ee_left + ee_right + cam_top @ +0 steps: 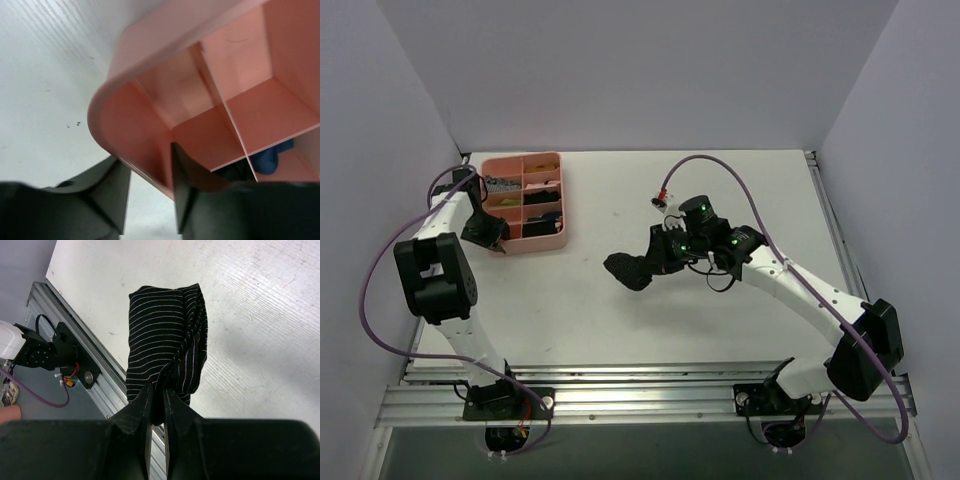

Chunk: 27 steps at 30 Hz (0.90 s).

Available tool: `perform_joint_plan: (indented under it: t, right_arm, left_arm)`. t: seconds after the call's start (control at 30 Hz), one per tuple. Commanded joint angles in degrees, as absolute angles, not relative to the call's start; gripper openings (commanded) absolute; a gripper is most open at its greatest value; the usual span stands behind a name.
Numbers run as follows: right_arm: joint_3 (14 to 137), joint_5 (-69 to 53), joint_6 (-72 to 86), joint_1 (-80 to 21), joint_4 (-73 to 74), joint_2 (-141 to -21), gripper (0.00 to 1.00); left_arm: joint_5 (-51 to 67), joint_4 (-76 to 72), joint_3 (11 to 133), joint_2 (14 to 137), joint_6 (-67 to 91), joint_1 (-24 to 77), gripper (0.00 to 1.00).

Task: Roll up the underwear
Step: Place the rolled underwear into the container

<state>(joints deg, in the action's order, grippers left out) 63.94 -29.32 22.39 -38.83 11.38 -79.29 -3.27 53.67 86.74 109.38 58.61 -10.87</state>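
The underwear point(628, 270) is a black bundle with thin pale stripes point(160, 330). It hangs bunched from my right gripper point(156, 390), well above the table left of centre. That gripper point(655, 262) is shut on a pinched fold at the upper edge of the fabric. At the far left, my left gripper point(498, 243) is at the near left corner of the pink divided tray point(563, 200). In the left wrist view its jaws point(148, 156) straddle the tray's corner wall point(125, 125). One finger is inside the tray and one outside, and a gap still shows on the outer side.
The tray's compartments hold dark items and one blue item point(267, 157). An aluminium rail point(650, 385) runs along the table's near edge below the hanging fabric. White walls close the table at the back and on both sides.
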Motion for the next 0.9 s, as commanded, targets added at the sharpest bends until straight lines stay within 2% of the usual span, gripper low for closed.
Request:
perform_joint_plan:
  t: [0.0, 0.07, 0.17, 0.3, 0.47, 0.7, 0.77, 0.83, 0.87]
  right_arm:
    - [66.8, -28.04, 21.71, -37.97, 12.66, -76.64, 0.0]
    - [67.23, -27.6, 21.36, -37.79, 12.92, -76.47, 0.0]
    - [68.64, -26.9, 20.66, -37.35, 13.53, -76.99, 0.0]
    - [70.66, -26.19, 19.34, -36.74, 14.15, -78.48, 0.0]
    - [72.6, -25.75, 19.51, -36.3, 12.75, -81.65, 0.0]
    - [77.95, -24.87, 19.95, -36.65, 8.88, -90.34, 0.0]
    - [80.41, -24.44, 19.25, -36.91, 8.53, -93.85, 0.0]
    - [83.21, -24.08, 18.29, -37.26, 8.26, -97.53, 0.0]
    - [84.45, -24.0, 18.02, -37.35, 8.17, -98.95, 0.0]
  left_arm:
    - [-0.01, 49.14, 85.35, 112.06, 58.45, -11.16, 0.39]
    - [0.61, 48.26, 84.03, 112.24, 57.92, -10.99, 0.25]
    - [1.93, 47.64, 82.09, 111.45, 56.17, -10.46, 0.12]
    - [2.02, 48.77, 80.77, 109.78, 52.31, -8.79, 0.03]
    - [1.49, 50.62, 77.88, 105.65, 50.8, -5.28, 0.03]
    - [1.41, 50.28, 69.8, 97.92, 52.9, 5.78, 0.06]
    - [2.71, 49.84, 68.12, 95.98, 53.61, 6.33, 0.14]
    - [3.16, 49.57, 66.89, 94.67, 53.61, 6.5, 0.29]
    - [2.9, 50.09, 67.15, 94.31, 53.53, 6.5, 0.33]
